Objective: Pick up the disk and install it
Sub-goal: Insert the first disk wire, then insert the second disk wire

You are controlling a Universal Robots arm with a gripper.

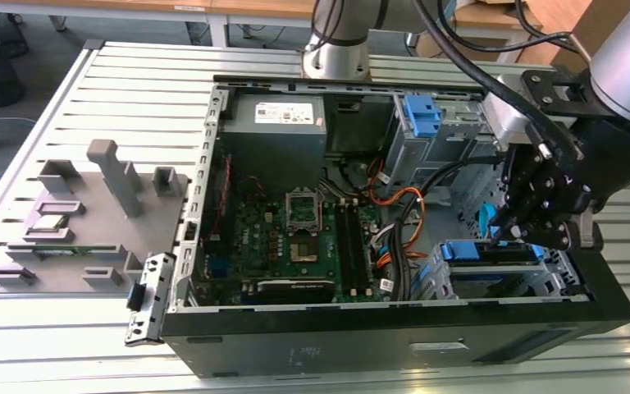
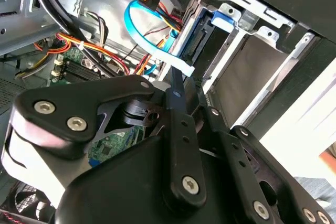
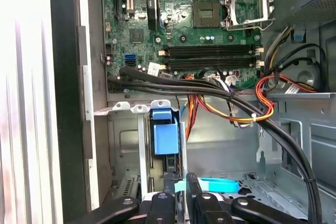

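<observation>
The disk (image 1: pixel 492 254) stands on edge in the lower drive bay at the exterior view's right of the open computer case (image 1: pixel 403 332). In the first wrist view its blue rail end (image 3: pixel 165 136) faces me from the bay slot. The second wrist view has it as a dark slab (image 2: pixel 195 43) with a blue tab beside a grey bay wall. My gripper (image 1: pixel 520 238) hangs right over that bay. Its black fingers (image 3: pixel 168 195) stand close together just off the disk's edge, with a light blue flat cable (image 3: pixel 215 185) running behind them. Nothing is clamped between them.
Orange, red and black cable bundles (image 3: pixel 236 111) cross the case beside the bay. The motherboard (image 1: pixel 293 238) lies on the case floor, a grey power-supply box (image 1: pixel 276 115) at the back. Another blue bracket (image 1: pixel 419 115) sits in the upper bay. A grey parts fixture (image 1: pixel 85 222) stands outside, at the exterior view's left.
</observation>
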